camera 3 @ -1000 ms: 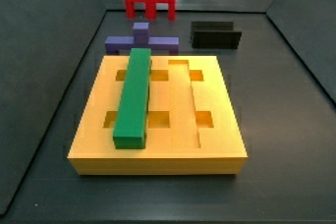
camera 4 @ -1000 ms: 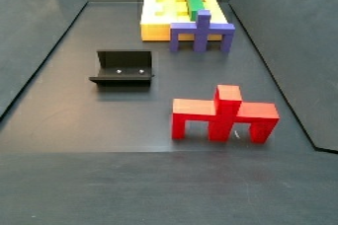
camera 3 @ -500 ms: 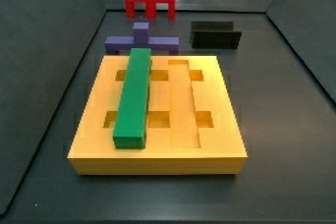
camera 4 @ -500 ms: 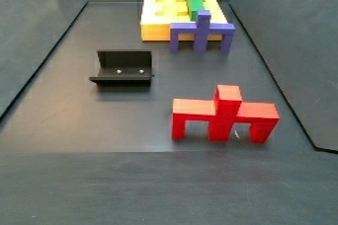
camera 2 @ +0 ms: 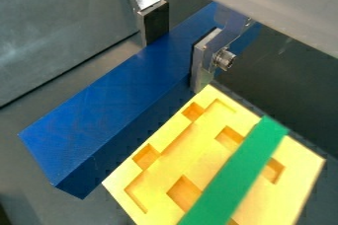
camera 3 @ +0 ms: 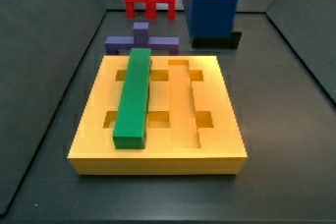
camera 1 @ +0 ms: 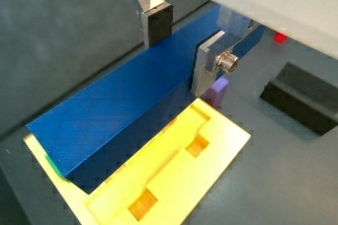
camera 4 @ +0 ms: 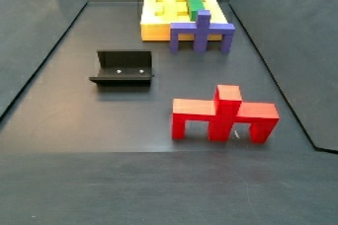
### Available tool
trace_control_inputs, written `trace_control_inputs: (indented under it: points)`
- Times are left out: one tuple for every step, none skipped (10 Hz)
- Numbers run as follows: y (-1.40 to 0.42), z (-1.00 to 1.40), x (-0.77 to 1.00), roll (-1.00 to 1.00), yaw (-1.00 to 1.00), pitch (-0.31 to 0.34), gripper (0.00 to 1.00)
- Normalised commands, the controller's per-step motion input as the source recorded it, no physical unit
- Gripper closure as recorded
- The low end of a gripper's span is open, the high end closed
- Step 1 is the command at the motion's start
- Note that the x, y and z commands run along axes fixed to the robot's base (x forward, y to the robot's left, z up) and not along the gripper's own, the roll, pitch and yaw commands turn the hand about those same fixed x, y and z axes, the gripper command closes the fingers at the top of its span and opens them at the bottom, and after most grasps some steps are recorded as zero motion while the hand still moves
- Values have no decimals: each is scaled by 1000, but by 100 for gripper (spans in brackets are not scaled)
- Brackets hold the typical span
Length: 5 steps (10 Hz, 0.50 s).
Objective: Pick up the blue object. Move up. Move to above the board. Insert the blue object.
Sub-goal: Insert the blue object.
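Blue object: I see the long deep-blue rectangular bar between the fingers.
Gripper: clamped on it, above the thick yellow slotted board.

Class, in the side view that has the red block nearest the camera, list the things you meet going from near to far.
Red block → fixture → purple cross-shaped block → board. The gripper is not in this view.

You see silver gripper fingers with dark pads on the deep-blue bar, a yellow board carrying a green bar, a purple block, a red piece, a black fixture and a dark grey bench.
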Motion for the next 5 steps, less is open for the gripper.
trace_control_inputs:
  points:
    - [-100,-740,343,193,111,0,100]
    - [-94,-643,274,116,94,0,100]
    - [-137,-649,223,76,120,-59,100]
    - [-194,-571,117,161,143,-63,100]
    - [-229,-574,80,196,140,-76,100]
